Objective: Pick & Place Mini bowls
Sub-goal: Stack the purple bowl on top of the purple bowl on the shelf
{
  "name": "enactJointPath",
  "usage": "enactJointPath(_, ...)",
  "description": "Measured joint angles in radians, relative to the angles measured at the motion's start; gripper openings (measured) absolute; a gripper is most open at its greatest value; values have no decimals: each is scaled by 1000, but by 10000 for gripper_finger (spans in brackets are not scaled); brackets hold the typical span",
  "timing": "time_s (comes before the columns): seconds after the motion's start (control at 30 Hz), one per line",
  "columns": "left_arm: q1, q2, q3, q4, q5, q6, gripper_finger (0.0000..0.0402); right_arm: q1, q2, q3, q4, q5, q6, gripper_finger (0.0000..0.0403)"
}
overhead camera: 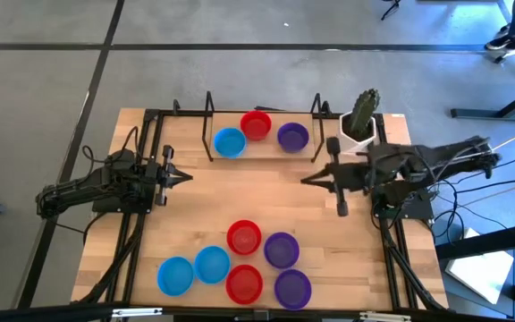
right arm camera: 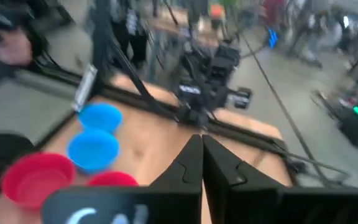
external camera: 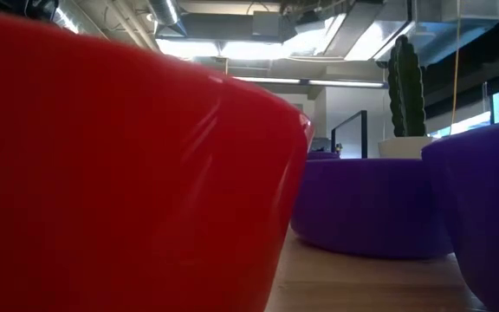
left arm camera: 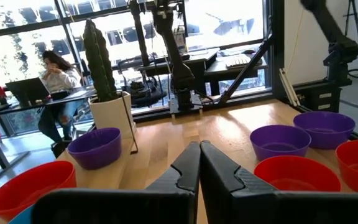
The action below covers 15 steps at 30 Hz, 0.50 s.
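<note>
Wooden table, grey concrete floor, left gripper closed empty, right gripper closed empty

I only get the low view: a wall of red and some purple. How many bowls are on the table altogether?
Observer: Nine. Three sit on a raised board at the far edge: blue, red, purple.
Operator: And the rest?
Observer: Six are clustered at the near edge, two of each colour; the red one fills your view.
Operator: I see no robot. Where are its hands?
Observer: The left hand and right hand hang mid-table, tips facing each other, both shut and empty.
Operator: Is that cactus in a bowl?
Observer: No, the cactus stands in a white pot at the far right corner.
</note>
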Motion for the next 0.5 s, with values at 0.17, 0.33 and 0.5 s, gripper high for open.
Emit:
enactJointPath(0.17,0,0,0,7,0,-1,2,0,-148,-392,453,-83,35,4)
enactJointPath(0.33,0,0,0,7,0,-2,8,-2,-140,-590,647,-113,58,4)
enactJointPath(0.5,0,0,0,5,0,-2,5,-1,-87,-771,997,-311,1,4)
